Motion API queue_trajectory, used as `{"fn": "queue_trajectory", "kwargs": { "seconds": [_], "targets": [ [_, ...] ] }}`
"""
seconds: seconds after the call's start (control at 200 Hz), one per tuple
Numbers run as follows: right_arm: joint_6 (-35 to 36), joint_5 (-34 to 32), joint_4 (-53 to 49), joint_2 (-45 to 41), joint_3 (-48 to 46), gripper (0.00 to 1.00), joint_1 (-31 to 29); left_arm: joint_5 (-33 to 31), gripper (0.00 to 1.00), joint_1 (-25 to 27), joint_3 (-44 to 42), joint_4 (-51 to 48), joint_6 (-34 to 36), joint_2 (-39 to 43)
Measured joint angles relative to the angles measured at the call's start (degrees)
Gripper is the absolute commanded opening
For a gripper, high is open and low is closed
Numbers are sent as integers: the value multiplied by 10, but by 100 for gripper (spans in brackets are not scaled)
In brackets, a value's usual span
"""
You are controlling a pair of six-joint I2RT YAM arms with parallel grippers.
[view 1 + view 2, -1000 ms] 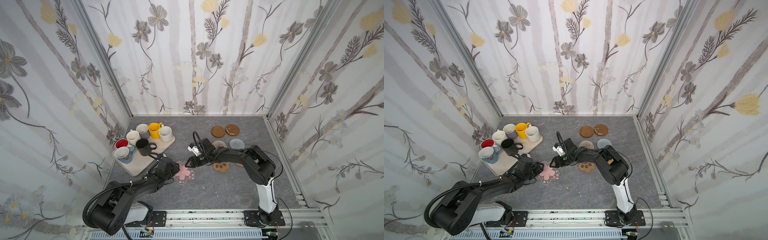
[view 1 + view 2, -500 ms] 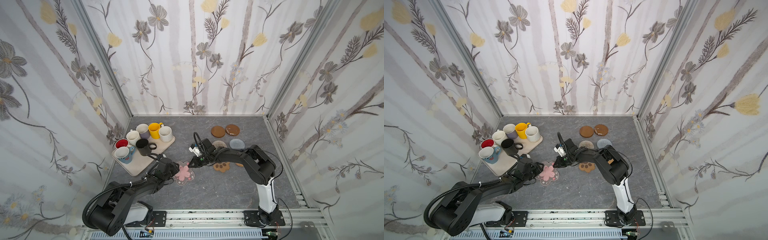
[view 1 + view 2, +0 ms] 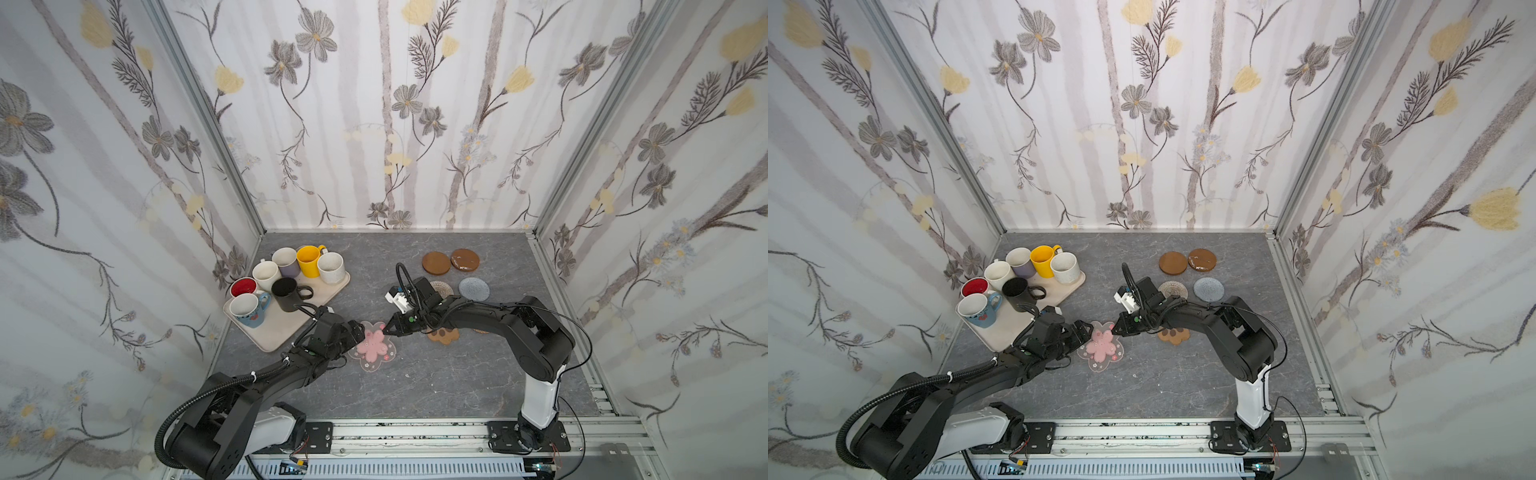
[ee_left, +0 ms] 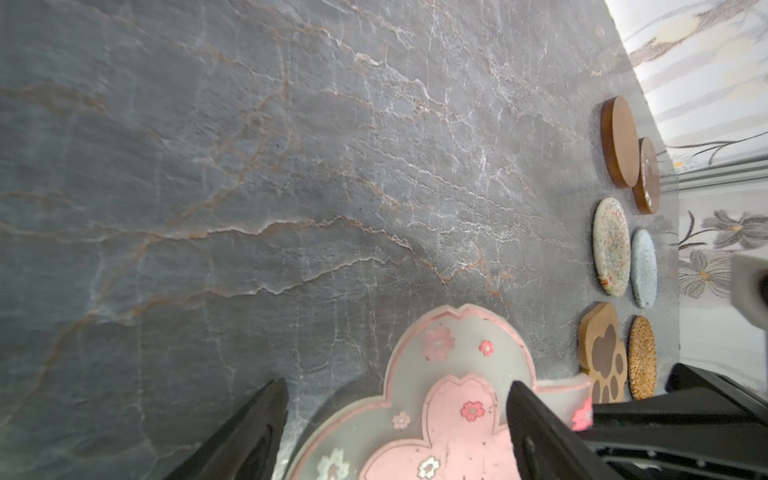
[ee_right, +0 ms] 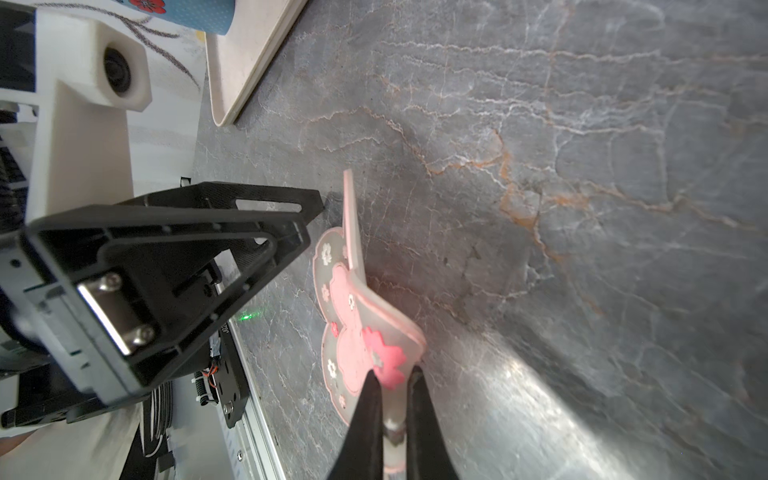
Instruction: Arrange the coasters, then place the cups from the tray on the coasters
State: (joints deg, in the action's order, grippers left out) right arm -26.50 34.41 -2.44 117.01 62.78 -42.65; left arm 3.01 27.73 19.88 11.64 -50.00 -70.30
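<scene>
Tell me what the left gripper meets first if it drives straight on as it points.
Likely the pink-flower clear coaster, lying between the left gripper's open jaws; just beyond, the right gripper pinches its far edge.

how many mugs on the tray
7, all on the tray: far row, left to right in a top view, off-white mug, lilac mug, yellow mug, speckled off-white mug; nearer, red-inside mug, black mug, light blue mug. None looks hidden.

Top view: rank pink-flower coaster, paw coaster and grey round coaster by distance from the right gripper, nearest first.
1. pink-flower coaster: its edge is pinched in the right gripper, centre front.
2. paw coaster: just to the right.
3. grey round coaster: farther back, right.
</scene>
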Motion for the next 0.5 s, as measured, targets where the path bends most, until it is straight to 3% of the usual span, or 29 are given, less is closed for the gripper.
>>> {"fn": "queue_trajectory", "kwargs": {
  "seconds": [0.245, 0.5],
  "targets": [
    [6, -55, -16, -102, -115, 0, 11, -26, 86, 65, 75, -32, 23, -41],
    [-15, -112, -24, -217, -245, 0, 27, -46, 85, 100, 124, -40, 49, -74]
  ]
}}
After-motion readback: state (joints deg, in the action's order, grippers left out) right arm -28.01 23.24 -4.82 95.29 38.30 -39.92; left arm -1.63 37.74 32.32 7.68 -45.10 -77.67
